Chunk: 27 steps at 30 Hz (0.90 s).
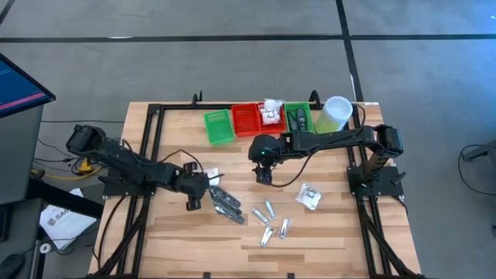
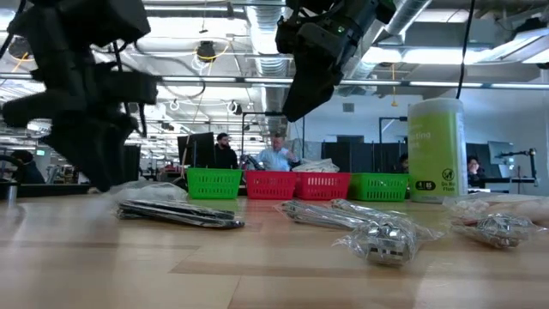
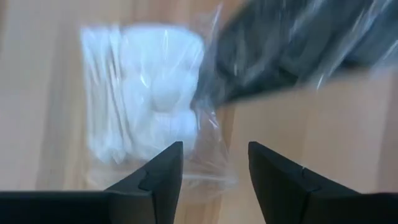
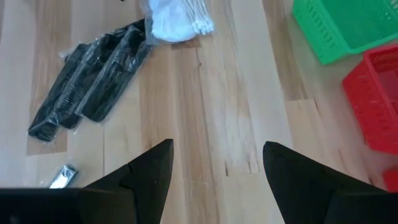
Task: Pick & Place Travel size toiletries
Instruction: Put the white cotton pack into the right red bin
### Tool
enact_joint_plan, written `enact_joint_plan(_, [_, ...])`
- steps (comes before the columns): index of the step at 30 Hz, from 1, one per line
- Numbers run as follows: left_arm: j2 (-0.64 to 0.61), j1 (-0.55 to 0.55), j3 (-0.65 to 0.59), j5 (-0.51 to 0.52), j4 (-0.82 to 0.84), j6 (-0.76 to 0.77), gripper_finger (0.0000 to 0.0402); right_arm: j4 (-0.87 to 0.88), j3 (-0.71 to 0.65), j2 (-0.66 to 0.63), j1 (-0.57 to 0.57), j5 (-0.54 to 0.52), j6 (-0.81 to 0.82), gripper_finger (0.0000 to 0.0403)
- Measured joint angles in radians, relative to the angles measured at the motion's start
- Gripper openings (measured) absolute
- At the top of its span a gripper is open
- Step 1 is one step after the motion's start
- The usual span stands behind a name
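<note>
Left gripper (image 1: 194, 203) sits low over the table (image 1: 325, 240), fingers (image 3: 163, 174) apart with nothing between them, just beside the white packet of cotton swabs (image 3: 140, 93), which lies flat in clear wrap. Swab sticks inside run lengthwise along the packet, toward the gripper. Touching that packet on its right side in the left wrist view: black combs in plastic (image 1: 226, 204), long axis diagonal, running from the swab packet out toward the silver nail clippers. In the right wrist view the combs (image 4: 87, 81) lie side by side, parallel, one end up against the swab packet (image 4: 174, 22).

Silver nail clippers are scattered past the combs' far end, each pointing a different way, mostly diagonal. One clear-wrapped packet (image 1: 309, 197) lies beyond the clippers, away from the combs.

Right gripper (image 1: 264, 173) hangs raised between the combs and the red tray (image 1: 246, 120), fingers partly open, empty. Red tray is flanked by two green trays (image 1: 218, 127); a white packet (image 1: 270, 112) rests at the red tray's edge. Pale green cylinder (image 1: 334, 115) stands upright beside the far green tray.
</note>
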State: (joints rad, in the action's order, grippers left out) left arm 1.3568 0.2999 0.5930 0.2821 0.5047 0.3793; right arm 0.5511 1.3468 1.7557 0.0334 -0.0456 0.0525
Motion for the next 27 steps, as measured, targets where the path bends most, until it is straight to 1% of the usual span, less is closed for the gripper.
enact_joint_plan(4, [0.063,0.011,0.000,0.047,0.018,0.003,0.0165,-0.026,0.000,0.000,0.000,0.000,0.000,0.0238])
enact_joint_plan(9, [0.101,0.018,0.004,0.128,0.016,0.003,0.0150,-0.039,0.000,0.000,0.000,0.000,-0.007,0.0238])
enact_joint_plan(12, [0.106,0.026,-0.001,0.204,0.028,0.003,0.0131,-0.038,0.000,0.000,0.000,0.000,-0.007,0.0238])
enact_joint_plan(14, [0.104,0.033,-0.001,0.233,0.027,0.003,0.0108,-0.038,0.000,0.000,0.000,0.000,-0.007,0.0238])
enact_joint_plan(19, [0.099,0.040,-0.001,0.242,0.032,0.004,0.0016,-0.067,-0.019,-0.001,0.000,0.000,-0.009,0.0238])
enact_joint_plan(23, [0.098,0.040,-0.001,0.243,0.031,0.017,0.0002,-0.093,-0.050,-0.001,0.003,0.000,-0.011,0.0238])
enact_joint_plan(27, [0.082,0.041,0.008,0.242,0.039,0.018,0.0001,-0.097,-0.061,0.000,0.008,0.000,-0.010,0.0238])
